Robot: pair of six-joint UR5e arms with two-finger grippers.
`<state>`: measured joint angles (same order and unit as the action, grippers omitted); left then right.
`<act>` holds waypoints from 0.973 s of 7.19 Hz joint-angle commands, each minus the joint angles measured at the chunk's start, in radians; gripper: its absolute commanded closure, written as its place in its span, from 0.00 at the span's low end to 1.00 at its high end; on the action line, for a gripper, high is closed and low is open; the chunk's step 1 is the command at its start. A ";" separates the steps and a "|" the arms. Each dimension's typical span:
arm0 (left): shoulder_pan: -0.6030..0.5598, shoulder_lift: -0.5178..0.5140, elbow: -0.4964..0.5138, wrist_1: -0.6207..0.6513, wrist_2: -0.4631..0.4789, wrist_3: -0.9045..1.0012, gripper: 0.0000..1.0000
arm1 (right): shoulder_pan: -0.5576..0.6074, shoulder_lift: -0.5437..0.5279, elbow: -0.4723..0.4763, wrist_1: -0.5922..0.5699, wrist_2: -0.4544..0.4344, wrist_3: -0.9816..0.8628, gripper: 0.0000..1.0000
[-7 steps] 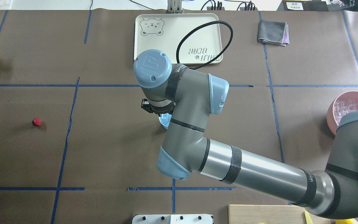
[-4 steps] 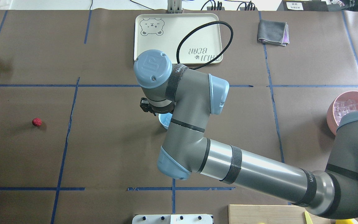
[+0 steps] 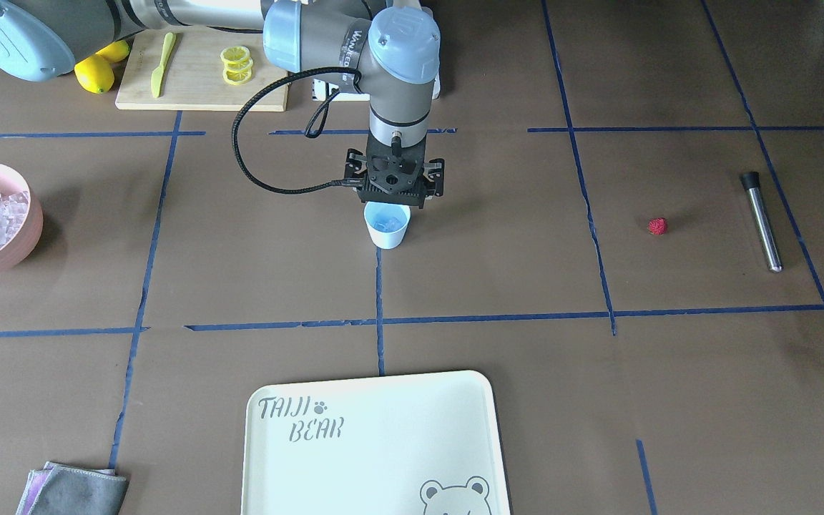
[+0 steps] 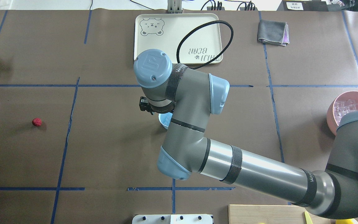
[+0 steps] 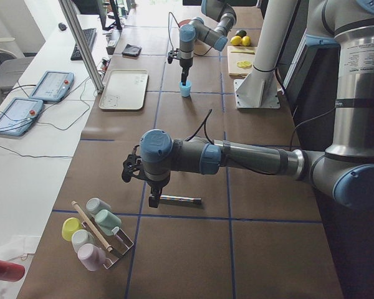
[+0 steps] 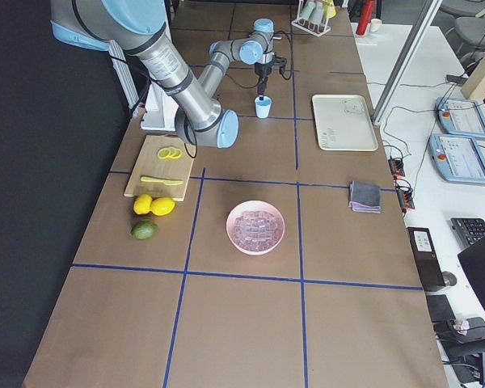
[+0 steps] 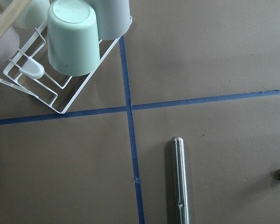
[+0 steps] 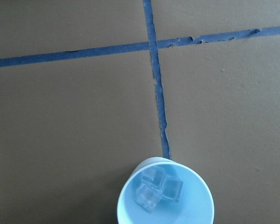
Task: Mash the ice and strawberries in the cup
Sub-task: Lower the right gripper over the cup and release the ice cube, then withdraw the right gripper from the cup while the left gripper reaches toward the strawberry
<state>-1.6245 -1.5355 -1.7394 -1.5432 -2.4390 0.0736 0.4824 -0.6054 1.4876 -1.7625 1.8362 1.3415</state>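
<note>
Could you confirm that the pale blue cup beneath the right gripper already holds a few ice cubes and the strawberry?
Not quite: the cup beneath the right gripper holds only a few ice cubes, as the right wrist view shows; the strawberry lies on the table near the metal rod.

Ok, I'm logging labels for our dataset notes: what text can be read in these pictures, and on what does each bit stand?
"TAIJI BEAR": printed on the tray, with a bear's face drawn in the opposite corner.
Arm strap: white lettering, too blurred to read with confidence.
Paper label past the table's far edge: print too small to read.
No other readable text shows.
</note>
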 commanded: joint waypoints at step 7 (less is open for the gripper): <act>0.220 0.012 -0.156 -0.150 0.002 -0.394 0.00 | 0.204 -0.192 0.280 -0.002 0.116 -0.130 0.01</act>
<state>-1.4858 -1.5333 -1.8451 -1.6367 -2.4375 -0.1549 0.6185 -0.7284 1.6948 -1.7629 1.9047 1.2780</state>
